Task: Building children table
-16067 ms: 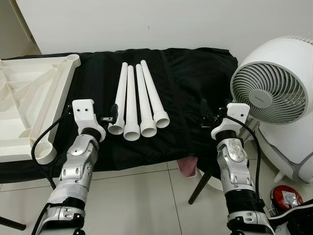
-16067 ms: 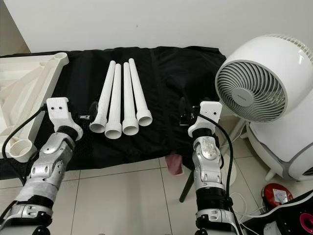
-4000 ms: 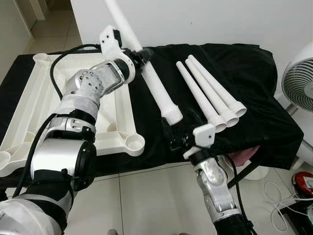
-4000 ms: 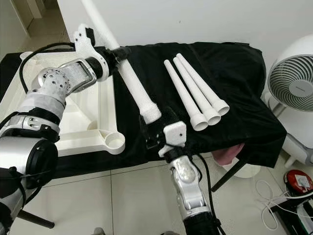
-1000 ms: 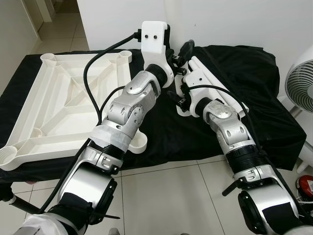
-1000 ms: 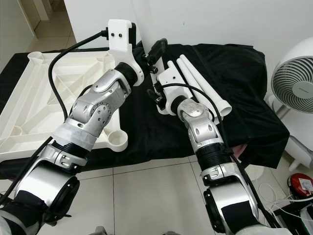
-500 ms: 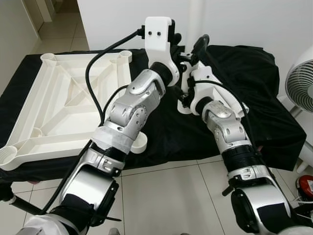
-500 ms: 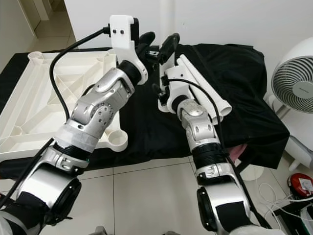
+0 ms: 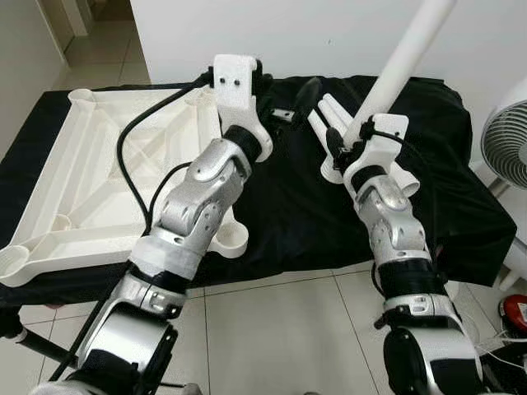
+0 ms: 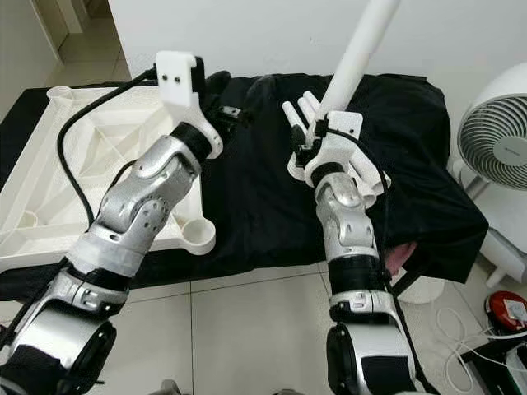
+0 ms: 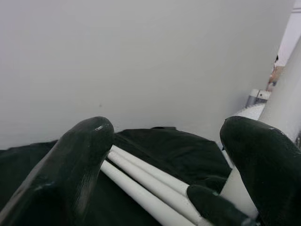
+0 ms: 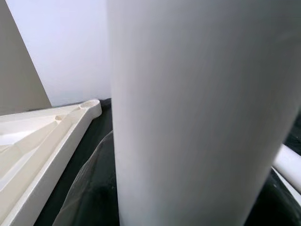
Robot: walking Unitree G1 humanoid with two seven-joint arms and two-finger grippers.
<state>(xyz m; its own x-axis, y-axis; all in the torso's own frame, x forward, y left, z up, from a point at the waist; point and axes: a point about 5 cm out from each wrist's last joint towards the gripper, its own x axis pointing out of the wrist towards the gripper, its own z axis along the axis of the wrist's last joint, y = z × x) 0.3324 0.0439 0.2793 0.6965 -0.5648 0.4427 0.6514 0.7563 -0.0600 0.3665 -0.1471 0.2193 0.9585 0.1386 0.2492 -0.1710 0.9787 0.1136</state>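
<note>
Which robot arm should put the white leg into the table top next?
Probably the right: its pincer already holds the long white plastic table leg tilted up. The left pincer is open, though it hovers nearer the upside-down white plastic tabletop.

white fan (image 10: 494, 148), red gadget (image 10: 504, 310), tiled floor (image 10: 247, 329)

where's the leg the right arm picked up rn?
In the eye views, the table leg stands tilted in the right end effector, above the three legs on the black cloth, right of the upturned tabletop.
</note>
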